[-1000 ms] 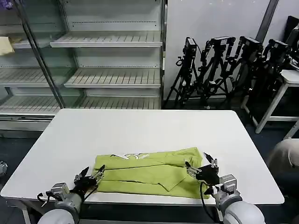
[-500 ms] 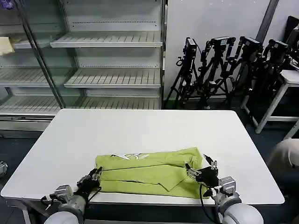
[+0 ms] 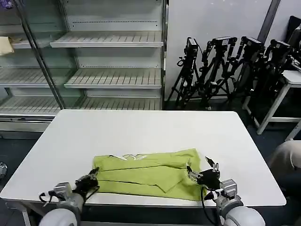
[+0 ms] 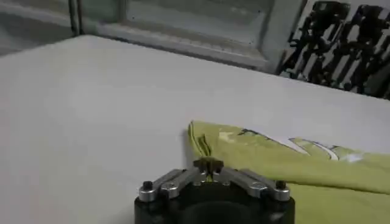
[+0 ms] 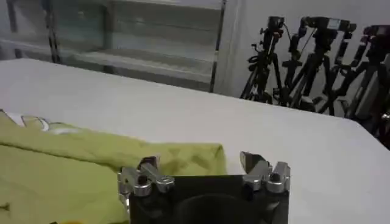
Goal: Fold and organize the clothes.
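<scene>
T-shirt point(image 3: 150, 174): soft, thin, folded oblong

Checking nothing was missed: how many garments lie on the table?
1: a green T-shirt, folded, near the table's front edge between the left gripper and right gripper.

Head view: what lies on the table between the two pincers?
The lime T-shirt, folded into a long band, spans the stretch. The left pincer is pinched shut on its left edge; the right pincer stands open at its right end.
</scene>
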